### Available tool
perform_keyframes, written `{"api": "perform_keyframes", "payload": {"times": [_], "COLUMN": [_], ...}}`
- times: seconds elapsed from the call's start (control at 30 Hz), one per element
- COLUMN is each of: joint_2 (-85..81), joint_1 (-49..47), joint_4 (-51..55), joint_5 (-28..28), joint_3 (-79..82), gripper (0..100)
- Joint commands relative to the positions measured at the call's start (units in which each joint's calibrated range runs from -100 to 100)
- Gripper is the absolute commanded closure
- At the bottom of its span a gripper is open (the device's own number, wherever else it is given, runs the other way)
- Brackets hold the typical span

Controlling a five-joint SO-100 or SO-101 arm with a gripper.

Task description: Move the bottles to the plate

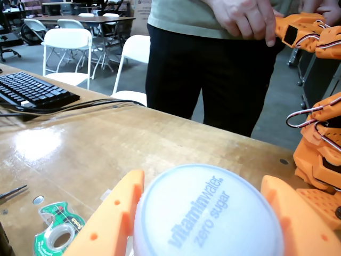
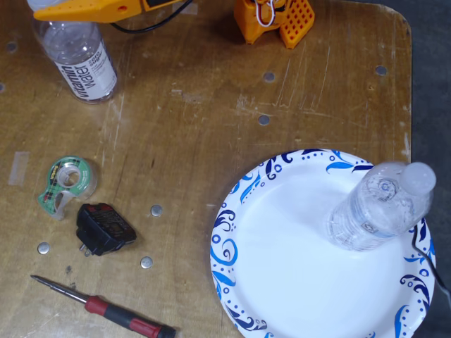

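Note:
The vitamin water bottle (image 2: pixel 83 63) stands upright on the wooden table at the top left of the fixed view. My orange gripper (image 2: pixel 70 10) covers its top. In the wrist view its white cap (image 1: pixel 208 218) fills the space between my two fingers (image 1: pixel 114 213), which press against it on both sides, so the gripper (image 1: pixel 202 178) is shut on it. The other clear bottle (image 2: pixel 377 208) stands on the right part of the white plate (image 2: pixel 282 267) with the blue swirl rim, at the lower right.
A green tape dispenser (image 2: pixel 67 183), a black adapter (image 2: pixel 104 229) and a red-handled screwdriver (image 2: pixel 106 310) lie on the left of the table. My orange base (image 2: pixel 275 20) sits at the top. A person (image 1: pixel 213 64) stands beyond the table's far edge; a keyboard (image 1: pixel 32 90) lies left.

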Motion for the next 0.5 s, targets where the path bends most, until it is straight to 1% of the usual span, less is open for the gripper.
{"api": "perform_keyframes", "payload": {"times": [0.0, 0.17, 0.3, 0.47], "joint_2": [-0.20, -0.12, -0.03, -0.79], "joint_1": [1.40, 1.84, 3.56, 3.78], "joint_4": [-0.79, -0.44, -0.79, -0.88], "joint_5": [-0.10, 0.27, -0.10, -0.10], "joint_3": [-0.15, -0.06, 0.84, 0.39], "gripper": [78, 79, 88, 89]}}
